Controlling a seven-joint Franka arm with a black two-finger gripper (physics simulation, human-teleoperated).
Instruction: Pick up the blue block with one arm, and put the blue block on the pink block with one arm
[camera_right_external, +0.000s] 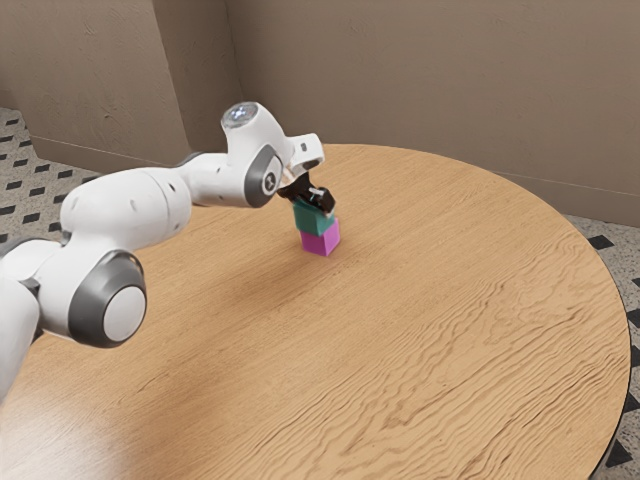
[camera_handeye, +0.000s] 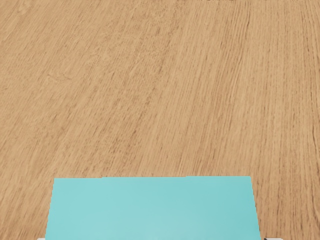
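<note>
One blue block (camera_right_external: 314, 219) is seen stacked on the one pink block (camera_right_external: 323, 241), just left of centre in the exterior view's upper half. The single black gripper (camera_right_external: 318, 199) is set right at its top; whether it is clamped or released cannot be told. Both blocks are carried by one round wooden table (camera_right_external: 450, 330).

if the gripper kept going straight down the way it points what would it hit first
Most likely the blue block, directly beneath the gripper; it looks stacked on the pink block.
</note>
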